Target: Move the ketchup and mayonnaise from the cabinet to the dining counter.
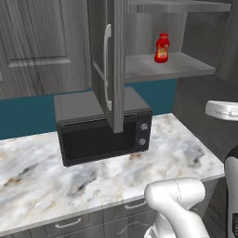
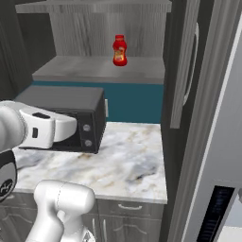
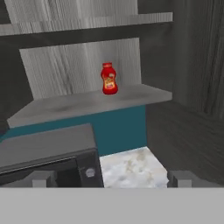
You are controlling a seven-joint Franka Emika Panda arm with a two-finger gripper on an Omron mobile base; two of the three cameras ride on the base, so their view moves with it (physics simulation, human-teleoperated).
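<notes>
The ketchup (image 1: 161, 48) is a small red bottle with a red cap. It stands upright on the lower shelf (image 1: 176, 69) of the cabinet (image 1: 111, 60), and nothing is touching it. The cabinet door (image 1: 108, 65) is swung open, and its long silver handle (image 1: 107, 67) runs up and down the door. In the hand view the ketchup (image 3: 109, 78) sits near the back wall of that shelf, a little toward the right end.

The microwave (image 1: 104, 125) is the big black box below the shelf. The ketchup is higher than the microwave and off to its right. The microwave sits on a marble bench (image 1: 93, 176) with grey and brown swirls (this one bears the microwave). A blue wall strip (image 2: 134, 101) runs behind the microwave, under the shelf.

The claw (image 3: 112, 178) is spread wide, with one dark tip far out on each side at the bottom of the hand view. It is holding nothing. It hangs out in front of the microwave's right end and the bare marble beside it, and it is well apart from the ketchup, which is up and farther back. In the right base view the white arm (image 2: 38, 127) reaches across in front of the microwave.
</notes>
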